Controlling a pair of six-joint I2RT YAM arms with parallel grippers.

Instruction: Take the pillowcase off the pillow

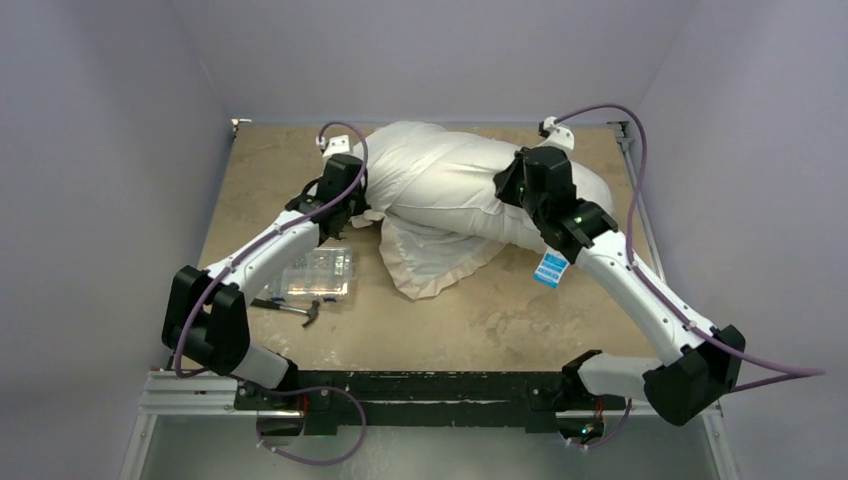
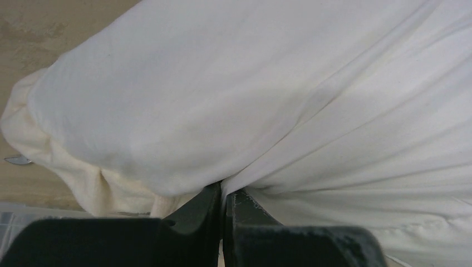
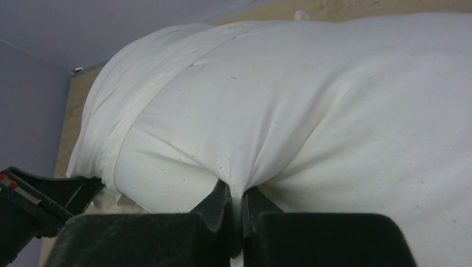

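Across the far half of the table (image 1: 500,320), the pillow (image 1: 505,228) lies lengthwise from left to right, with the pillowcase (image 1: 400,160) bunched over its left end. The case shows its white side. Its cream frill (image 1: 428,265) spreads flat on the table on the near side of the pillow. A blue-and-white tag (image 1: 551,268) hangs at the pillow's near right corner, beside the right arm.

Finding 1, left gripper (image 1: 352,195): it sits at the left end of the bundle. The left wrist view shows the gripper (image 2: 224,194) with its jaws pressed together on a fold of white pillowcase (image 2: 195,100) cloth. Creases run out from the pinch point, and the cream frill (image 2: 72,167) is gathered just to the left.

Finding 2, right gripper (image 1: 512,185): it sits on top of the pillow, right of centre. The right wrist view shows the gripper (image 3: 236,194) clamped on a tuck of smooth white fabric of the pillow (image 3: 345,111). The edge of the pillowcase (image 3: 106,105) runs as a band across the far end, well apart from this pinch.

Finding 3, other items: a clear plastic box (image 1: 318,272) rests on the table beside the left arm. A hammer (image 1: 295,310) lies just nearer than the box. Neither touches the bedding.
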